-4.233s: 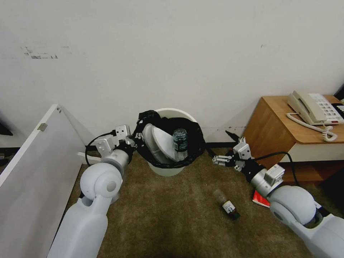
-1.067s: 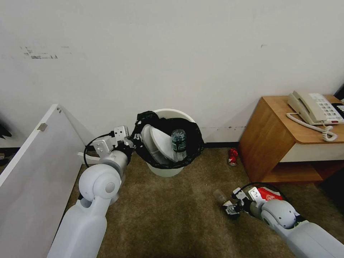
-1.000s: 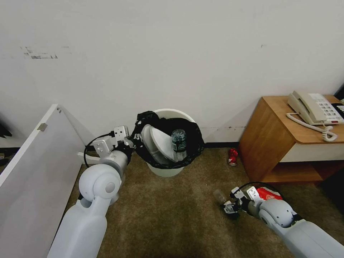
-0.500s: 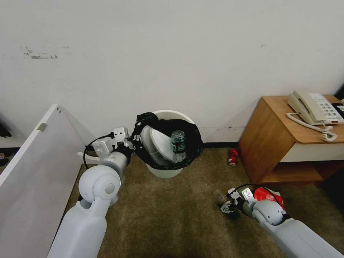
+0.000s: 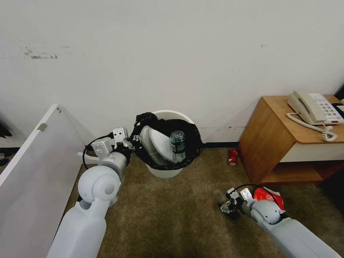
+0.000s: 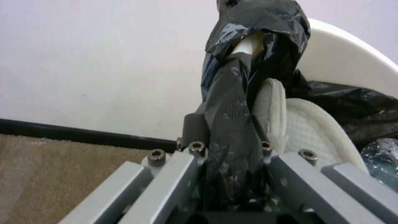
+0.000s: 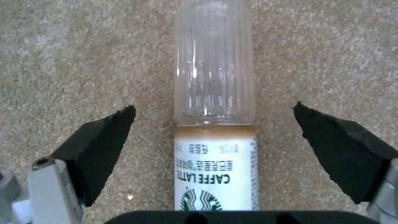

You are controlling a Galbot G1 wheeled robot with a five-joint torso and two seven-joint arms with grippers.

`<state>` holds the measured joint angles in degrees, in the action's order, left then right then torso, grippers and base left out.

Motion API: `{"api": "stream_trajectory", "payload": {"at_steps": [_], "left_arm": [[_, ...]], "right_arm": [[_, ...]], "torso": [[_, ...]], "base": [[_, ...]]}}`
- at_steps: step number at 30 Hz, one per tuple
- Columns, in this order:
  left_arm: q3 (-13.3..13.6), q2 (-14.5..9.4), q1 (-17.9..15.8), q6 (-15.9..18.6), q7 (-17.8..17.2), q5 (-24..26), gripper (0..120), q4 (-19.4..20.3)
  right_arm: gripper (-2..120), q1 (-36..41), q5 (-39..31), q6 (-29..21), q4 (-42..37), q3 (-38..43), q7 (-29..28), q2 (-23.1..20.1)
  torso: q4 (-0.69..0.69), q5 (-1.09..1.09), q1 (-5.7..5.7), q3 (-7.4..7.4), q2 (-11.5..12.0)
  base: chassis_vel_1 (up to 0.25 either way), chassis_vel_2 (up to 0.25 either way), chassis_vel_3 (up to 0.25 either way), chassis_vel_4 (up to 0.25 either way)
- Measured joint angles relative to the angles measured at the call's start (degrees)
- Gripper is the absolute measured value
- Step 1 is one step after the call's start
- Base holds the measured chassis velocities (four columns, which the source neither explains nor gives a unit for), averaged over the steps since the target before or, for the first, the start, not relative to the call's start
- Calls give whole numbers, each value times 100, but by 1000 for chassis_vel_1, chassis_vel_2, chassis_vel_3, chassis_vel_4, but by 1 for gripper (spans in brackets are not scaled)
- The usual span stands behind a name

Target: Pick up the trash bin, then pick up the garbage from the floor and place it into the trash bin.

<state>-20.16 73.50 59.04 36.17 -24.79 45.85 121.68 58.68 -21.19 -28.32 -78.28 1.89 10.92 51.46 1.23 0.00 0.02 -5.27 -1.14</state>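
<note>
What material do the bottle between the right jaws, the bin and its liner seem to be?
Bottle: likely clear plastic, ribbed and glossy, with a white printed label.
Bin: seemingly white moulded plastic, smooth and matte.
Liner: thin black plastic film, crinkled and shiny, folded over the rim.

A beige phone (image 5: pixel 311 107) sits on a wooden side table (image 5: pixel 283 143) at far right — a white board (image 5: pixel 34 172) leans at left, brown carpet (image 5: pixel 168 215) below, white wall (image 5: pixel 172 53) behind.
</note>
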Motion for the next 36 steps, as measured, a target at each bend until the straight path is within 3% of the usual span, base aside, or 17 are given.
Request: {"api": "stream_trajectory", "payload": {"at_steps": [11, 20, 26, 36], "left_arm": [[1, 1, 17, 0, 0, -3, 5, 22], [15, 3, 17, -1, 0, -11, 5, 16], [31, 14, 17, -2, 0, -17, 5, -5], [33, 14, 15, -9, 2, -26, 5, -19]], "right_arm": [[84, -32, 256, 124, 215, -105, -14, 133], [47, -85, 425, 374, 428, -160, -7, 201], [33, -84, 430, 446, 440, -126, 19, 179], [27, -108, 425, 498, 458, -100, 28, 181]], "torso": [[0, 0, 0, 0, 0], [0, 0, 0, 0, 0], [0, 0, 0, 1, 0], [0, 1, 0, 0, 0]], "base": [[0, 0, 0, 0], [0, 0, 0, 0], [0, 0, 0, 0], [0, 0, 0, 0]]}}
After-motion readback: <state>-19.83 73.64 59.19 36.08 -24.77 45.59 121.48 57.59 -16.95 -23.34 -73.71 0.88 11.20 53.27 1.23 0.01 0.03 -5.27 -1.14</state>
